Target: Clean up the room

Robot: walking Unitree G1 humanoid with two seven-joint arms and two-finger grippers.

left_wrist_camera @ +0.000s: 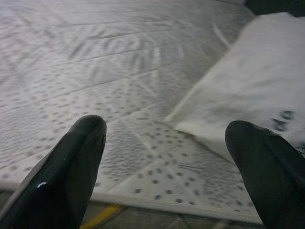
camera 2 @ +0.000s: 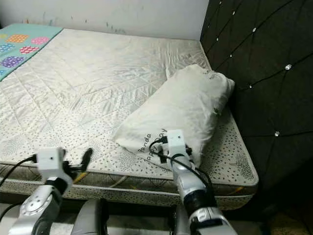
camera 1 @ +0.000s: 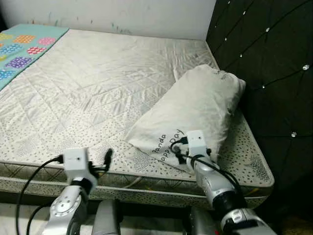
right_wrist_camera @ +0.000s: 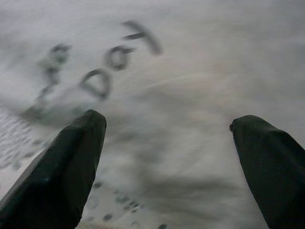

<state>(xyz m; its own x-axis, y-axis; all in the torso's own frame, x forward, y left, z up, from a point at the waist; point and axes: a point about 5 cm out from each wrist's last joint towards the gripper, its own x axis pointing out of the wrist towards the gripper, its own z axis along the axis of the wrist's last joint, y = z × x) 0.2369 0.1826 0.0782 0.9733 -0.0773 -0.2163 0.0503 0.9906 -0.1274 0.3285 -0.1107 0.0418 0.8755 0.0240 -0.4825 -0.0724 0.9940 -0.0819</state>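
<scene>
Hovering wide at the pillow (camera 1: pixel 195 110) is the right pincer (right_wrist_camera: pixel 167 157); left pincer (left_wrist_camera: pixel 164 157) wide over mattress (camera 1: pixel 88 88) edge.

Silver arms, white wrist boxes, black cables, glossy black pincer fingers (left_wrist_camera: pixel 66 171).

At the right of my view I see a black tufted headboard (camera 1: pixel 264 73) with shiny studs; along the top, a scuffed white wall (camera 1: pixel 122 14).
</scene>
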